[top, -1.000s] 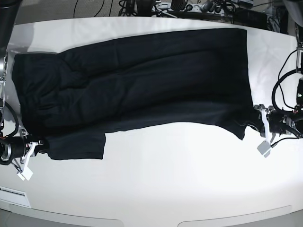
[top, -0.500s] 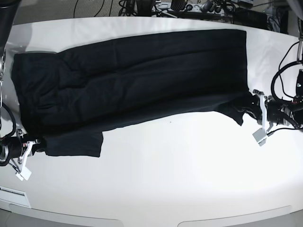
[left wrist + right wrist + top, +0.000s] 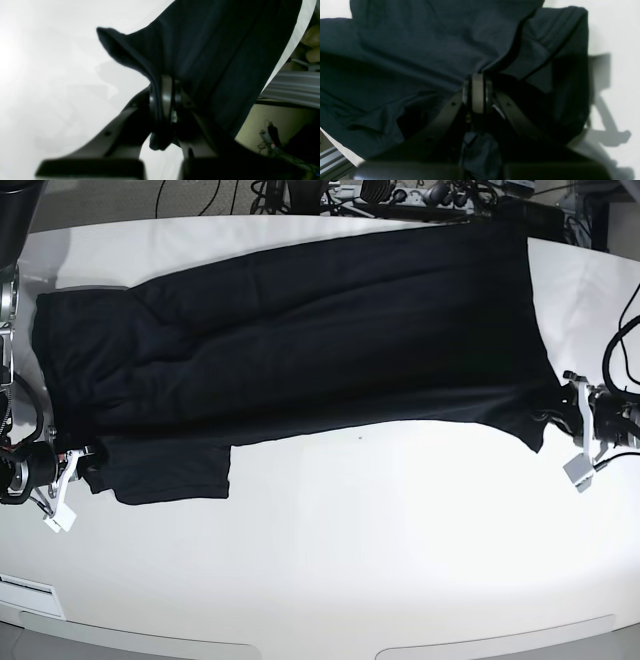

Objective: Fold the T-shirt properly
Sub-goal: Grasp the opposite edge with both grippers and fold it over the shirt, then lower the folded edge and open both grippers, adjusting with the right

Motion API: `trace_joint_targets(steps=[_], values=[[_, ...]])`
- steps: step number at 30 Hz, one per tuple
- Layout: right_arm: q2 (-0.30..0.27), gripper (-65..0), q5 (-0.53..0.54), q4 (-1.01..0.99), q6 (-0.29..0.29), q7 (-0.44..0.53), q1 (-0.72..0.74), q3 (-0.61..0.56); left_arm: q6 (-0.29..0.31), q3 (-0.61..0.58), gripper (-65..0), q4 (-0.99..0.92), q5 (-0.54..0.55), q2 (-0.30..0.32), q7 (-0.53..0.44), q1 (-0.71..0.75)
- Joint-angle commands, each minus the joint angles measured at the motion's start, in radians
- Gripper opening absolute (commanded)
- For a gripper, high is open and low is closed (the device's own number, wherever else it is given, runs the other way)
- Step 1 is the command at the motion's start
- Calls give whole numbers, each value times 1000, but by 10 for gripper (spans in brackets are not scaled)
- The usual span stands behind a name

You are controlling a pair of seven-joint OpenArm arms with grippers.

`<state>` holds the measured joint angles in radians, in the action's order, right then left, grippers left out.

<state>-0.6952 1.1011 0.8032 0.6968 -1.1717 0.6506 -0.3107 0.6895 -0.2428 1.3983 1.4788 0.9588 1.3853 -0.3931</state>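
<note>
Two pincers are at work, and we count one T-shirt point(image 3: 300, 340) between them, spread lengthwise across one white table point(image 3: 380, 550). Our left gripper point(image 3: 566, 418) sits at the right edge of the base view, pressed together on the garment's near hem corner; our right gripper point(image 3: 82, 465) sits at the left edge, pinching the cloth beside a sleeve flap that lies flat on the tabletop.

From the left wrist view we see what the base view cannot: the left gripper point(image 3: 163, 100) clamps a thin fold of the T-shirt point(image 3: 212, 50), with a pointed corner of fabric sticking up to its left and a scrap hanging below the jaws. From the right wrist view, the right gripper point(image 3: 478, 92) bites a bunched ridge of the T-shirt point(image 3: 407, 50), and dark cloth fills most of that picture.

Both arms are cut off at the base view's edges. We cannot make out the collar or any tag; the black fabric swallows most folds. Cables point(image 3: 300, 195) clutter the far side beyond the table.
</note>
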Motion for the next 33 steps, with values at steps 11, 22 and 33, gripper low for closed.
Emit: trace_joint_targets(steps=[11, 22, 33], values=[[-25, -650, -5, 13, 1, 5, 36, 8, 9, 10, -650, 122, 5, 39, 11, 87], [-25, -549, 9, 13, 1, 26, 45, 8, 9, 10, -466, 122, 5, 44, 11, 189], [-24, -390, 118, 15, 1, 85, 109, 8, 9, 10, -342, 122, -31, 44, -23, 274]])
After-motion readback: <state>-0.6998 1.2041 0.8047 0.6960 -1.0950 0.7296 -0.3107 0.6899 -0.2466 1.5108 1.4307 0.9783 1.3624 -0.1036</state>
